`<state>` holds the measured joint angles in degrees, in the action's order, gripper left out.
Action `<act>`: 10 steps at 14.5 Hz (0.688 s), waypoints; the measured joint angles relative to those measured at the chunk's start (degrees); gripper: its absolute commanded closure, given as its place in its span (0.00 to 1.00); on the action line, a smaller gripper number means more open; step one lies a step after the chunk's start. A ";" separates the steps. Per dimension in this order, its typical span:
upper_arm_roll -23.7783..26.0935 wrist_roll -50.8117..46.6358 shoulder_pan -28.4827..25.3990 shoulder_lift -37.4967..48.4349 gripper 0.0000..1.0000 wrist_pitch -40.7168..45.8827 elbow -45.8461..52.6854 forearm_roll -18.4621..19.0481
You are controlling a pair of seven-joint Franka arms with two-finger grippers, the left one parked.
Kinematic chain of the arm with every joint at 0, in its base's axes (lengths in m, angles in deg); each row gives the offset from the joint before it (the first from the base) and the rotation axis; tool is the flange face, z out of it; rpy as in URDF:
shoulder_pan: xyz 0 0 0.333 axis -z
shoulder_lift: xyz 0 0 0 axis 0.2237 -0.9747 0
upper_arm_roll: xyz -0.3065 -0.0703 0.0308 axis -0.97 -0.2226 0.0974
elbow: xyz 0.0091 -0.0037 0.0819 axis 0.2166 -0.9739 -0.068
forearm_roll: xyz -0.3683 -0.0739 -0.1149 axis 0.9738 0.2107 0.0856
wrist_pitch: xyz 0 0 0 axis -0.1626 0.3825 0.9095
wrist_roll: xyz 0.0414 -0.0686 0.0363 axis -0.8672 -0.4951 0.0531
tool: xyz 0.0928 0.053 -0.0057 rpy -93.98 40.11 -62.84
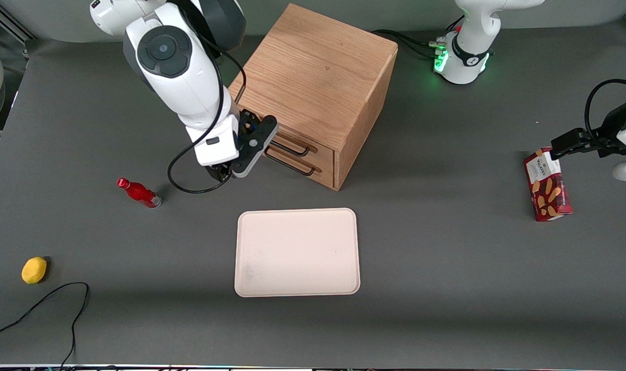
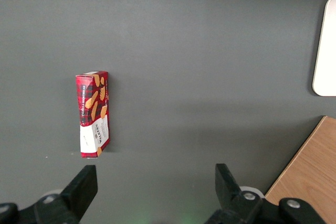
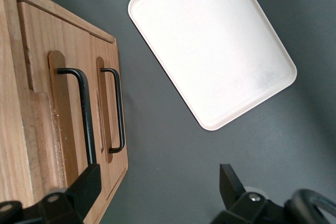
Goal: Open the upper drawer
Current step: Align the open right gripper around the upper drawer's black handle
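A: What is the working arm built like?
B: Glossy white rounded shells, with a dark grey round cap on the joint above the black two-finger tool (image 1: 224,172).
A: Any cables?
B: One thin black cable loops from the arm down just beside the tool.
A: And the fingers (image 3: 86,187)?
B: Matt black, wedge-shaped, spread apart.

The grey tabletop (image 1: 447,268) is occupied by an oak cabinet (image 1: 318,77), cream tray (image 1: 297,252), red bottle (image 1: 138,192), lemon (image 1: 34,270), biscuit box (image 1: 547,184) and black cable (image 1: 45,314).
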<state>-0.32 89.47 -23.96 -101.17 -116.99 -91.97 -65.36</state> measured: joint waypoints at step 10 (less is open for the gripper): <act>-0.12 0.00 -0.08 -0.14 0.00 1.17 -0.09 -4.01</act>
<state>-0.43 89.47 -24.04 -101.31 -115.82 -92.06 -69.37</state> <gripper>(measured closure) 0.000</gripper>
